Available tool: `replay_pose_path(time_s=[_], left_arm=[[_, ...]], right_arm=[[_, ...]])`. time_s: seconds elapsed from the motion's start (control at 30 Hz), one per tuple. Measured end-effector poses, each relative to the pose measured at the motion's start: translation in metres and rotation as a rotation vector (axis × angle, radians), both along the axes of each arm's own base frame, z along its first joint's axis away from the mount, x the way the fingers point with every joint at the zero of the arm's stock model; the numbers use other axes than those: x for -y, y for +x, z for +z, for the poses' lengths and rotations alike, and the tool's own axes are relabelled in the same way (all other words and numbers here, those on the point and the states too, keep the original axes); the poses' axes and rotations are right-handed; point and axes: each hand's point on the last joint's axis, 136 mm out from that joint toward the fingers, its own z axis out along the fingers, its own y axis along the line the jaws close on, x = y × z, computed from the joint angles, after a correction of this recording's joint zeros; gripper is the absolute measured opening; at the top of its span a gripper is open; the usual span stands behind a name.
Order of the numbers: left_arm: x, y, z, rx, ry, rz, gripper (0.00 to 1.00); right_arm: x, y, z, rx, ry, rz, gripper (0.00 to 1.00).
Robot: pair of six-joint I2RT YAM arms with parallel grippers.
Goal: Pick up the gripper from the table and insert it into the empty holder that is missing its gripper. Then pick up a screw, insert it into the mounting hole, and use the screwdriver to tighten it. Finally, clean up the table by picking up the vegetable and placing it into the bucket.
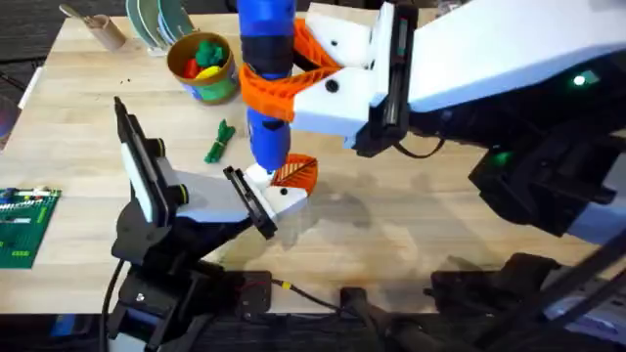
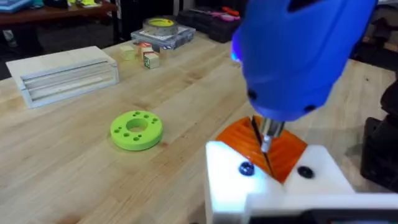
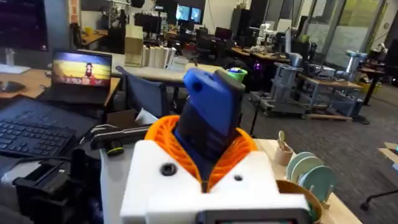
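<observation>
Right tool: the right tool [image 1: 293, 73], white blocks with orange ribbed pads, is pinched on the screwdriver [image 1: 266, 59] and holds it upright over the middle of the worktop [image 1: 391, 220]. From the right wrist the blue body [image 3: 208, 118] stands between the orange pads [image 3: 163, 134].
Screwdriver: smooth blue plastic, pen-shaped, with a thin metal bit [image 2: 266, 146] pointing down at the left tool's tip.
Left tool: the left tool [image 1: 279, 191] lies low, reaching from the near left toward the middle. Whether it is spread or pressed together cannot be told.
Holder: a white angular plastic block [image 2: 273, 186] with two dark round spots on its face, one either side of the bit.
Gripper: the orange ribbed wedge [image 1: 296, 173] sits seated in the holder, directly under the bit; from the left wrist its orange face [image 2: 286, 149] is seen just behind the bit.
Vegetable: slim, green, pod-like [image 1: 219, 143], lying on the wood just left of the screwdriver's lower end and near the bucket.
Bucket: a small round tub [image 1: 202, 66], orange-yellow inside, at the far left, holding colourful toy food.
Disc: a green round disc with holes [image 2: 137, 129] lies flat on the wood, apart from the holder.
Worktop: pale wood with visible grain.
</observation>
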Motion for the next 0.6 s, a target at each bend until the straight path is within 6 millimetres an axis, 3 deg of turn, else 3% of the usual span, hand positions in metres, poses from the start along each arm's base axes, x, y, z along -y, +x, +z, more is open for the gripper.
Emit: replay_pose_path(time_s=[0.6], left_arm=[[-0.0011,0.0016,0.0001,-0.002,-0.002,0.012,0.017]], right_arm=[[-0.0074,0.0033,-0.0065,0.007,-0.001,0.006,0.03]])
